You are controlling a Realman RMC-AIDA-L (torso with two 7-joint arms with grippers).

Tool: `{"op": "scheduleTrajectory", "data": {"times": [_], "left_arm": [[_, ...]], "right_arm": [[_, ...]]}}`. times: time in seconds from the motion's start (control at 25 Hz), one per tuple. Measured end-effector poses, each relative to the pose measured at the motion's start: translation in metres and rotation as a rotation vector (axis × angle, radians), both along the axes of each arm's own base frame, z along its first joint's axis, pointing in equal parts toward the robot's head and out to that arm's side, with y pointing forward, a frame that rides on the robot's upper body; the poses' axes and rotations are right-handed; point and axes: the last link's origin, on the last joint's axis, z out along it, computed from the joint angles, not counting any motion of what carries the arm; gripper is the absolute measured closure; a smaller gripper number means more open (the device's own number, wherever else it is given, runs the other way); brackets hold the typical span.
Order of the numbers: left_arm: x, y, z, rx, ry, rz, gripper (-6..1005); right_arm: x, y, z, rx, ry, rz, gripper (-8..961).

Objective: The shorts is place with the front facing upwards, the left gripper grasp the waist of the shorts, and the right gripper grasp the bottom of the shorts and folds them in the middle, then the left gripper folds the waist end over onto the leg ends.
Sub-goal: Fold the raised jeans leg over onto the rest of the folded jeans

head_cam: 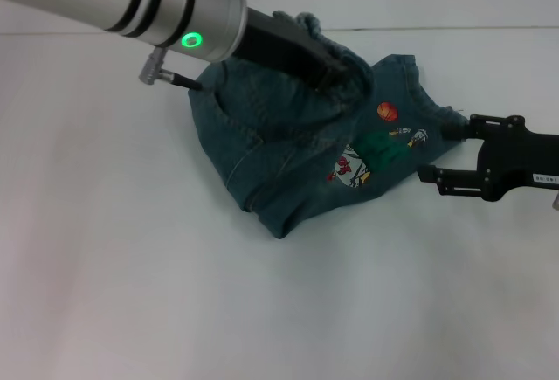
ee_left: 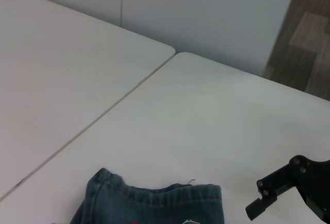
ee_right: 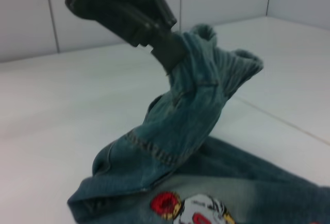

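The blue-green denim shorts [head_cam: 297, 144] lie folded lengthwise on the white table, cartoon prints facing up. My left gripper [head_cam: 341, 72] is shut on the puckered waist [head_cam: 325, 38] and holds it lifted above the leg part. In the right wrist view the left gripper [ee_right: 165, 54] pinches the waist [ee_right: 221, 59], and the denim hangs from it in a steep fold. The leg ends [head_cam: 424, 100] rest flat at the right, near the orange basketball print [head_cam: 387, 111]. My right gripper [head_cam: 434, 153] stands open just right of them, holding nothing. The left wrist view shows the stitched hem [ee_left: 154, 197] and the right gripper [ee_left: 278, 188].
The white table [head_cam: 131, 266] extends left and in front of the shorts. A seam [ee_left: 103, 116] divides two tabletops beyond the shorts. A pale wall and a strip of floor [ee_left: 309, 44] lie past the far table edge.
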Motion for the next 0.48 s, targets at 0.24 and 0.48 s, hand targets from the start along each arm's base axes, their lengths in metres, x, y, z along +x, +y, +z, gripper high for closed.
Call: {"op": "scheduleTrajectory", "data": {"times": [0.24, 0.48], "left_arm": [[0.019, 0.003, -0.010, -0.019, -0.014, -0.028, 843], [0.037, 0.007, -0.025, -0.036, -0.025, -0.053, 833]], "right_arm": [[0.007, -0.006, 0.005, -0.015, -0.005, -0.027, 164], [0.013, -0.010, 0.004, -0.018, -0.009, -0.050, 164]]}}
